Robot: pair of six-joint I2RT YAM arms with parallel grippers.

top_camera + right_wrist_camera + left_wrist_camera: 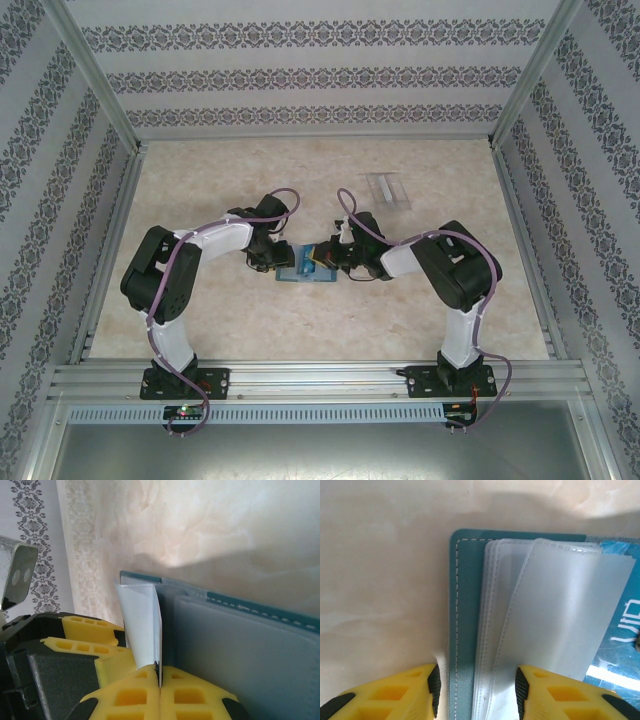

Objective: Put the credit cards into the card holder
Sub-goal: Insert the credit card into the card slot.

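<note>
The teal-blue card holder (300, 272) lies open on the table between both arms. In the left wrist view its stitched cover (467, 605) and a stack of translucent pocket sleeves (565, 615) are seen close up. My left gripper (477, 690) is open, and its fingers straddle the cover's edge and the sleeves' bound side. My right gripper (160, 672) is shut on one thin white sleeve (142, 625) and holds it upright off the grey-blue inside (260, 660). A glossy blue printed card (620, 650) shows under the lifted sleeve. A yellow-orange finger of my right gripper peeks between the grippers.
A clear plastic box (388, 190) sits at the back right of the marbled table (220, 180). Patterned walls and metal rails close in the sides. My left gripper's yellow fingers (85, 630) stand close beside the right gripper.
</note>
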